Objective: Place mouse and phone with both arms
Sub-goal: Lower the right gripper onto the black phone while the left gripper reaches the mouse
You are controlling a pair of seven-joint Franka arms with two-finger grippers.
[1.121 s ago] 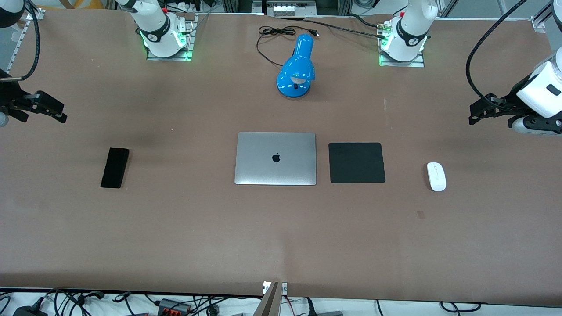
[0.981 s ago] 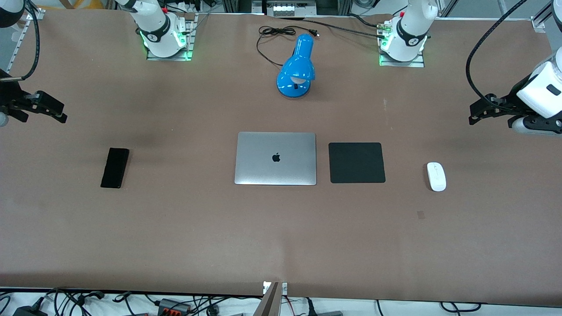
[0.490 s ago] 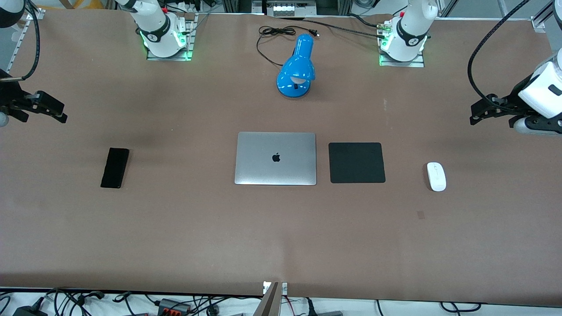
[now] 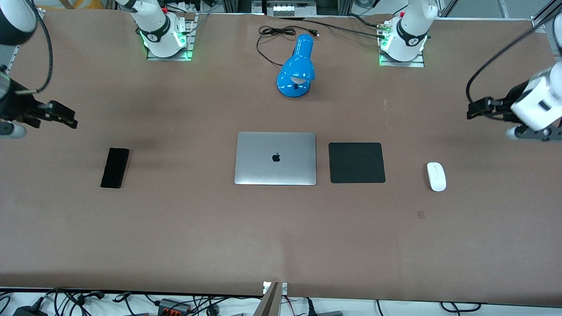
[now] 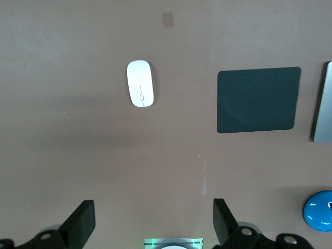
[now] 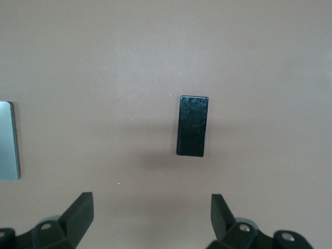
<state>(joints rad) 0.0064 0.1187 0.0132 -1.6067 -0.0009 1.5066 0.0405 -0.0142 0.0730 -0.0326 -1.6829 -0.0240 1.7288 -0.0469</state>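
You see a black apple logo (image 4: 276,157) on the closed silver laptop (image 4: 275,158); the slim black phone (image 4: 114,167) and small white oval mouse (image 4: 436,176) lie untouched; the left gripper (image 5: 153,224) and right gripper (image 6: 151,217) hang wide open.

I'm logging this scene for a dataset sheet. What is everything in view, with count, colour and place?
mouse: 1, white, on the table toward the left arm's end, apart from the pad
phone: 1, black, flat on the table toward the right arm's end
laptop: 1, silver, closed, mid-table
pad: 1, black square, beside the laptop, between it and the mouse
lamp: 1, blue, farther from the front camera than the laptop, black cord trailing
table: 1, brown
left gripper: 1, black, open, in the air over the table's end near the mouse
right gripper: 1, black, open, in the air over the table's end near the phone
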